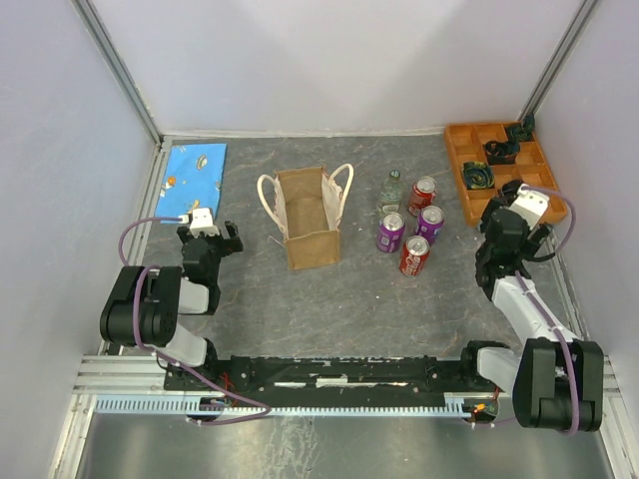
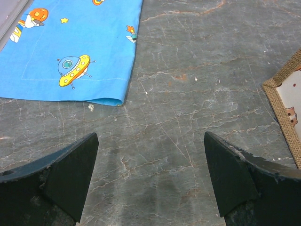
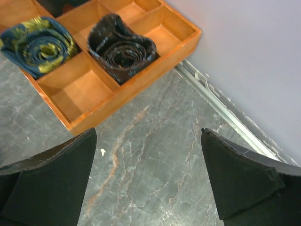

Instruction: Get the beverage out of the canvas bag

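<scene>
- Grey marbled worktop (image 1: 349,289) fenced by pale walls (image 1: 329,60), seen from above.
- Tan bag (image 1: 308,230) stands upright near the middle. Its cream handles splay to either side and its open top shows pale lining.
- Four cans (image 1: 414,254), two red and two purple, stand with a small bottle (image 1: 392,190) in a cluster just right of the bag, on the worktop and not in it.
- Blue cloth (image 1: 193,170) lies flat at the far left. An orange tray (image 1: 469,190) sits at the far right corner.
- Left claw (image 1: 210,236) sits left of the bag, apart from it and just near of the cloth. Right claw (image 1: 511,215) sits by the tray's near end, right of the cans.
- Left wrist view: the left claw's dark fingers are spread wide over bare worktop with nothing between them. The cloth, printed with cartoon spaceships, lies ahead on the left. A corner of the bag shows at the right edge.
- Right wrist view: the right claw is also spread wide and holds nothing. Ahead lies the tray's corner. Two rolls (image 3: 122,47) of patterned fabric sit in separate compartments, one dark and one blue and yellow. A wall rises on the right.
</scene>
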Controlling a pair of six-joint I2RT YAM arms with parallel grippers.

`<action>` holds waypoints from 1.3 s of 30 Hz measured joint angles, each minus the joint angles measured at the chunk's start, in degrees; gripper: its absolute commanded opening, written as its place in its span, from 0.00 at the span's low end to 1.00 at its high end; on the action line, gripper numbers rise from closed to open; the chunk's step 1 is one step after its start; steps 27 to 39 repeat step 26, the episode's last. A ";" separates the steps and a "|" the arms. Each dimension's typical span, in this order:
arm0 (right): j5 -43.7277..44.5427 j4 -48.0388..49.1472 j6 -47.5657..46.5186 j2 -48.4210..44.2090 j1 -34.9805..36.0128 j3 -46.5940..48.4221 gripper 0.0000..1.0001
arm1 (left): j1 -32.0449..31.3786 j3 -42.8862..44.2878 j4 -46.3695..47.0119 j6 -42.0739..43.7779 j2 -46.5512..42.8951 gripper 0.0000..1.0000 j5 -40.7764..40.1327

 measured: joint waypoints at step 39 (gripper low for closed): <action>2.16 2.01 2.38 -0.28 1.03 -5.88 0.99 | -0.22 0.00 0.00 0.00 0.00 0.99 -0.02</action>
